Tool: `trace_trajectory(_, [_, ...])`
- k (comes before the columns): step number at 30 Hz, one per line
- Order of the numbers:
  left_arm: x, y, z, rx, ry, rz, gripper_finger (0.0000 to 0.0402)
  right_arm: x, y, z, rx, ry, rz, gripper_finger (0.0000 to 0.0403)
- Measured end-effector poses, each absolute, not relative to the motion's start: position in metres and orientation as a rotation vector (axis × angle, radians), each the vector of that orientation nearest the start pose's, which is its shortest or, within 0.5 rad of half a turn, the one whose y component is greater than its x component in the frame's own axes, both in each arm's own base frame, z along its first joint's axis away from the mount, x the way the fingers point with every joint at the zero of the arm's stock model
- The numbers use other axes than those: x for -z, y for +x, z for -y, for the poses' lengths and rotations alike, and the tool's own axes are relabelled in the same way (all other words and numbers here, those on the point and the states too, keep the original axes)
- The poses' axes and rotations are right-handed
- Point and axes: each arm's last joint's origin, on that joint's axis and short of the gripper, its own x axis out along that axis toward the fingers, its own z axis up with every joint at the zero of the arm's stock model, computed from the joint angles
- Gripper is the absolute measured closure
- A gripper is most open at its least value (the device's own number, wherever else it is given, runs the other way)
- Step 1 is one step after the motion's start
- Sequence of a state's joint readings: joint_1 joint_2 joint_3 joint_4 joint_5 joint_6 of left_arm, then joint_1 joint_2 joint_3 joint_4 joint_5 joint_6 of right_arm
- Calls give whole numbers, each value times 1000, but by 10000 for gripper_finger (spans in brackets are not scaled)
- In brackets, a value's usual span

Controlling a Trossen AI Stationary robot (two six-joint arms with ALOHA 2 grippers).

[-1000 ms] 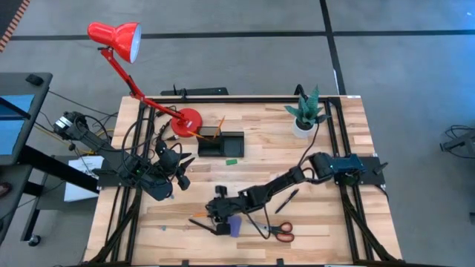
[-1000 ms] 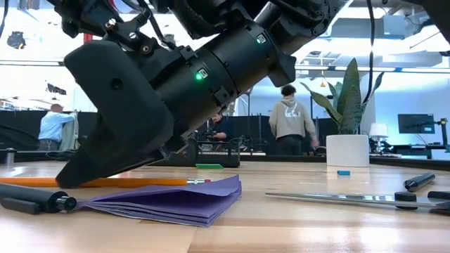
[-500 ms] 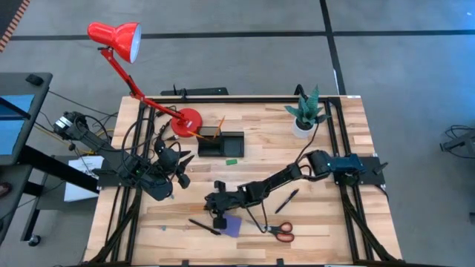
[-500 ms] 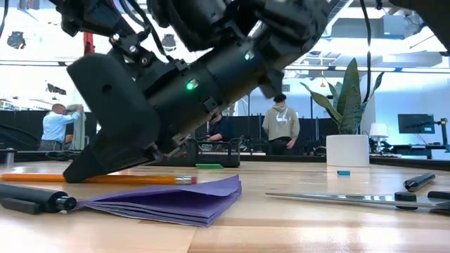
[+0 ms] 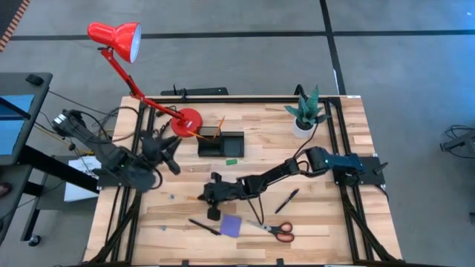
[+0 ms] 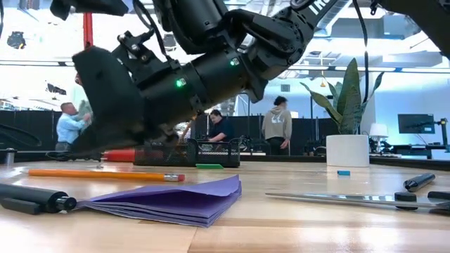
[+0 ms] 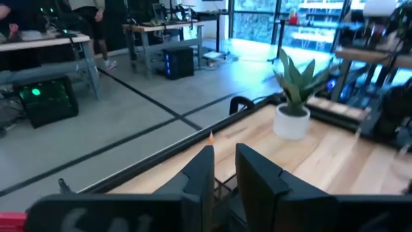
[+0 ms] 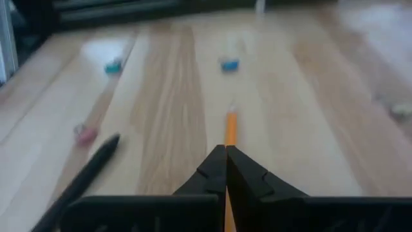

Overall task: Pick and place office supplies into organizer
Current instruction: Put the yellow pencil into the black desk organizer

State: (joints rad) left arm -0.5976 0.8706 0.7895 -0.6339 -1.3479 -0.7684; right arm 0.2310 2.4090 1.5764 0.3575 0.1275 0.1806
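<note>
Two grippers | right gripper shut and empty above pencil | left gripper near table edge, fingers slightly apart

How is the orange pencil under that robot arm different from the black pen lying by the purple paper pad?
The thin orange wooden pencil lies on the table below the shut, empty fingers of the right gripper; the black pen lies free, with nothing touching it. The pencil is bright orange, the pen black all over. The pen lies right beside the purple square notepad; the pencil is clear of it. Both are slim writing tools, and neither is in the black desk organizer.
</note>
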Motion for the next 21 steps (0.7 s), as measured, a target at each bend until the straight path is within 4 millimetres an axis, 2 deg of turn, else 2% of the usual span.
trace_trajectory(3, [-303, 136, 58, -798, -161, -88, 349, -106, 501, -104, -64, 104, -461, 401])
trace_trajectory(6, [-306, 131, 55, -759, -174, -109, 349, -107, 502, -96, -134, 125, -479, 402])
trace_trajectory(11, [-304, 133, 58, -710, -120, -168, 344, -107, 498, -105, -282, 137, -545, 395])
trace_trajectory(16, [-294, 145, 67, -582, -13, -317, 319, -105, 494, -120, -305, 20, -545, 345])
trace_trajectory(21, [-277, 160, 81, -456, 15, -468, 278, -105, 490, -126, -260, -10, -588, 284])
